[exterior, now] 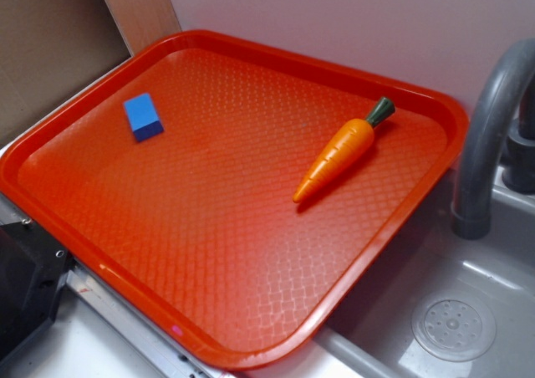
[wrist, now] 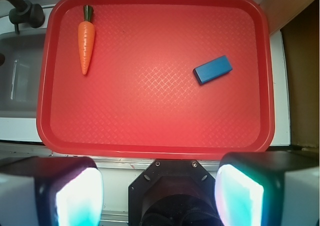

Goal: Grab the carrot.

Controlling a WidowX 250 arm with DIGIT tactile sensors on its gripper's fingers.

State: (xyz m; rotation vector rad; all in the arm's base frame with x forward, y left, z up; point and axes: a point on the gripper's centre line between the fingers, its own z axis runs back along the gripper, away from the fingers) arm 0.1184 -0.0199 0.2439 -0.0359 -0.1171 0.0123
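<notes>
While the exterior view shows almost nothing of the arm (only a dark bulk at the lower left corner, too cut off to tell what part it is), it shows the carrot (exterior: 344,149) plainly: it lies flat on the red tray (exterior: 209,252), near the tray's far right corner, green stem toward that corner and tip pointing back to the tray's middle. A blue block (exterior: 143,116) lies on the tray too, well apart from the carrot, near the far left rim. Nothing touches either one. The tray rests partly over a grey sink (exterior: 456,328), whose grey faucet (exterior: 489,127) rises just beside the tray's right rim; a pale wall stands behind

From the wrist view, the gripper (wrist: 160,196) hangs high outside the tray's near rim, looking straight down. Its two fingers (wrist: 77,196) stand wide apart, holding nothing, with the whole near edge of the tray between and beyond them. The carrot lies well away from them at the tray's far left corner, stem toward the far rim, closest to the left-hand finger in this picture. The blue block sits right of the tray's middle, tilted, apart from the carrot. White counter borders the tray
</notes>
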